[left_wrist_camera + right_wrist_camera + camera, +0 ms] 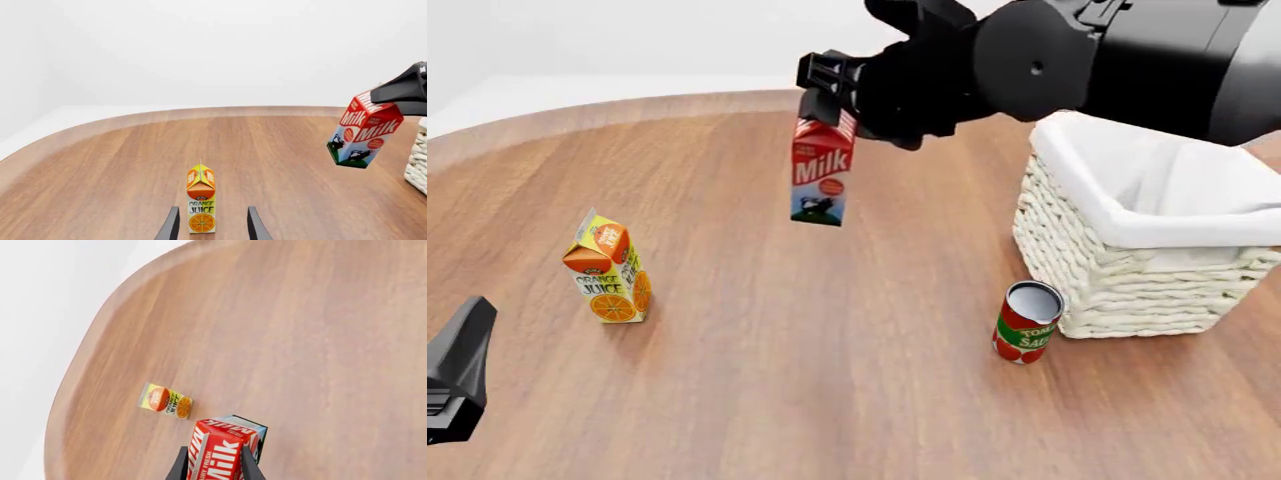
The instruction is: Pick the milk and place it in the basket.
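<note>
The milk (pixel 822 172) hangs in the air above the table, held by its red top in my right gripper (pixel 827 100), which is shut on it. In the right wrist view the milk (pixel 223 450) sits between the two fingers. The left wrist view shows the milk (pixel 363 131) tilted, close to the basket's edge (pixel 418 160). The basket (pixel 1121 260) stands on the table to the right of the carton, cream wicker with white lining. My left gripper (pixel 212 227) is open and low at the near left, with nothing between its fingers.
An orange juice carton (pixel 607 270) stands upright on the left of the table, just ahead of my left gripper. A red tomato can (pixel 1026 321) stands against the basket's near left corner. The wooden table's curved far edge (pixel 200 112) runs behind.
</note>
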You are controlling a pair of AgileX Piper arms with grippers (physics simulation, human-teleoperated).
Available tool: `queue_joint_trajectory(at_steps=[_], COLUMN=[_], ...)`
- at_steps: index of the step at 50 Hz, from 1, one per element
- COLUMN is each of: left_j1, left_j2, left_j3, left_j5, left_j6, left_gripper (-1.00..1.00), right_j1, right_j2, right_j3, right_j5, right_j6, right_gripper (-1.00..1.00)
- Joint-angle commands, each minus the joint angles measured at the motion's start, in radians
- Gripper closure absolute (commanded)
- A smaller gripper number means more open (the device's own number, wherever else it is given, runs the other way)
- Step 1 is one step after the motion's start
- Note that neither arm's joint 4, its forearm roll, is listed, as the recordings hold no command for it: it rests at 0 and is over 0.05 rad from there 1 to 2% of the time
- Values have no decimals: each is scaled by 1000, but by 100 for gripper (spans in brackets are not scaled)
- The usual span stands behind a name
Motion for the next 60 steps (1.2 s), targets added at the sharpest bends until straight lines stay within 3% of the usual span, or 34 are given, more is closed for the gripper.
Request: queue_joint_trajectory(at_steps=[1, 60], left_j1=[0, 0], left_j2=[0, 0], left_j3=[0, 0], left_j5=[0, 0], left_j6=[0, 0], left_gripper=[-100, -100], right_j1=[-50, -364], right_j2=[-62, -250], right_j3=[-3, 102], right_j5=[9, 48], right_j6=[-1, -41], right_gripper=[100, 100])
